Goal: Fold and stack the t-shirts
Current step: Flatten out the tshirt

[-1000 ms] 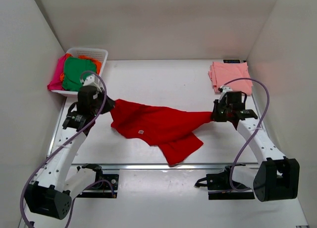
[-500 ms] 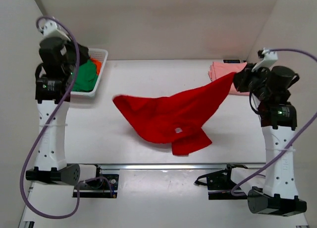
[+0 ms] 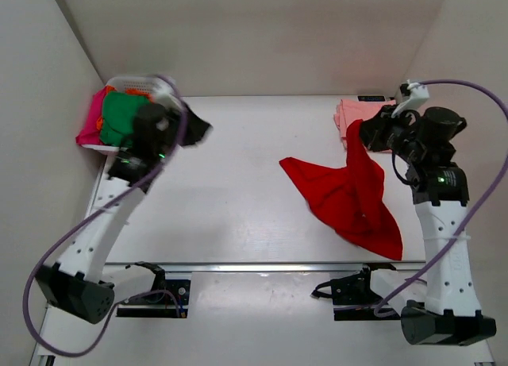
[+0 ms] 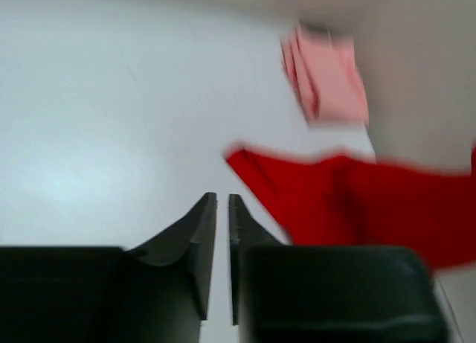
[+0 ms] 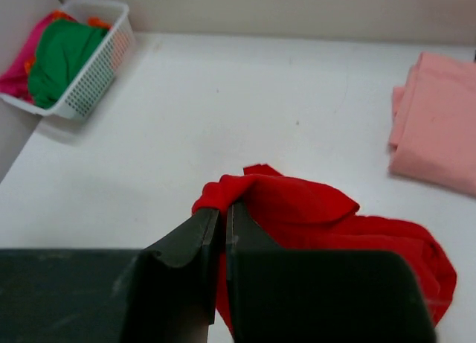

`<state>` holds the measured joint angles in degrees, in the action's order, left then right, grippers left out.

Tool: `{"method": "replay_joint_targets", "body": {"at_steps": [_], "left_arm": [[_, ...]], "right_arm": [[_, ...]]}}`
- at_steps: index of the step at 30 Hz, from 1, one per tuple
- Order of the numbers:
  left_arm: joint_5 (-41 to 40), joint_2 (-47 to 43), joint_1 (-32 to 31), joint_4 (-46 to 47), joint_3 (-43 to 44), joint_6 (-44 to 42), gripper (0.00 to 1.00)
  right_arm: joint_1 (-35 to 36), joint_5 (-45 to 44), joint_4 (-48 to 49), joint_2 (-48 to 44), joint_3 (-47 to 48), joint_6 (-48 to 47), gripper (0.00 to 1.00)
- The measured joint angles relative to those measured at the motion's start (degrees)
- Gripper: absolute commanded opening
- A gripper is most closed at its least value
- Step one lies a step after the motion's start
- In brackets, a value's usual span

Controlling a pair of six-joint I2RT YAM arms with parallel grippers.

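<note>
The red t-shirt (image 3: 353, 193) hangs bunched over the right side of the tabletop (image 3: 238, 183), its lower folds on the surface and its top pinched between the closed right jaws. The folded salmon-pink t-shirt (image 3: 369, 116) lies just behind. The left jaws, nearly together, hold nothing.

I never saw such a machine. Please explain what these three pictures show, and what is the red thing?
These are two robot arms on a white table. One picture looks down from above; the other two come from small cameras on each wrist, so the dark shapes below are the claws. The right claw is shut on a red t-shirt, lifting one part while the rest lies on the table. The left claw is nearly closed and holds nothing. A folded pink t-shirt lies at the back right; a basket of other t-shirts stands back left.
</note>
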<state>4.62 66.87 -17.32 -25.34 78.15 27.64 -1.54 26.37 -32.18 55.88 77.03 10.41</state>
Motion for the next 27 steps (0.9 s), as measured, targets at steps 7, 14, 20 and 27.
{"method": "replay_joint_targets", "body": {"at_steps": [7,14,20,27], "left_arm": [[8.35,15.28,-21.62,10.97,-24.96,6.10,0.64],[10.62,27.10,-27.02,24.48,-24.85,15.45,0.69],[10.05,42.40,-31.26,30.95,-16.15,22.84,0.71],[8.85,53.86,-35.10,29.53,-2.54,26.29,0.67]], "right_arm": [[3.87,-2.29,-0.11,2.91,-4.68,0.39,0.00],[3.56,-3.39,2.45,1.81,-7.06,0.57,0.00],[1.90,-3.61,2.97,1.99,-8.72,0.44,0.01],[0.28,-3.61,3.26,2.10,-8.83,0.13,0.00]]}}
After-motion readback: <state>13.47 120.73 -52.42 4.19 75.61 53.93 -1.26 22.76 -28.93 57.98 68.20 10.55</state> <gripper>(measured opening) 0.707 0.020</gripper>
